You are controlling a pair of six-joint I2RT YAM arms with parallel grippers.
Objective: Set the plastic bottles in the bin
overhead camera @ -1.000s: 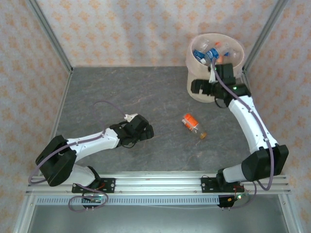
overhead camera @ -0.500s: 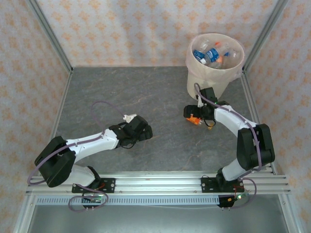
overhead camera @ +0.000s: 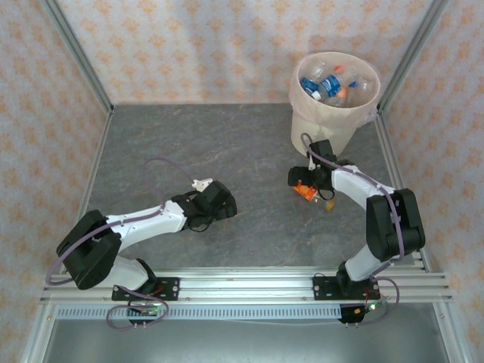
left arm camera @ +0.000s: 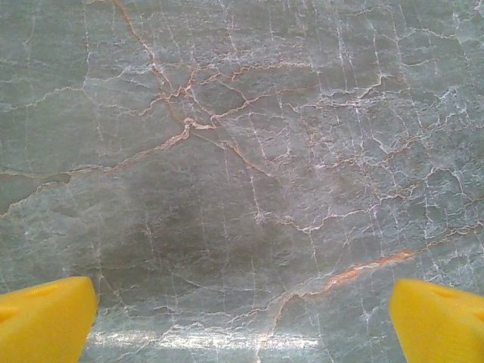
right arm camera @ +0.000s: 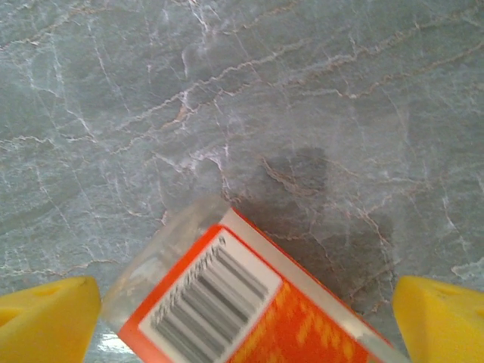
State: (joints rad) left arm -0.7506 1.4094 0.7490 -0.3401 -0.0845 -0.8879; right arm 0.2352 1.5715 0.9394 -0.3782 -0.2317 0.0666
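Your grey marbled desk (overhead camera: pixel 227 144) carries the cream bin (overhead camera: pixel 329 128) at its far right corner. The bottles (overhead camera: pixel 333 82) inside it are a jumble, too tangled to count. Your left pincer (left arm camera: pixel 242 321) hangs released over bare desk. Your right pincer (right arm camera: pixel 242 321) is spread wide as well, straddling an orange-labelled bottle (right arm camera: pixel 227 306) that lies on the desk near the bin. The wrist frame cuts off its lower part, and from above the pincer hides most of it.

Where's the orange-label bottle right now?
In the top view, the bottle lies right of centre, near the bin, between the fingers of the open right end effector.
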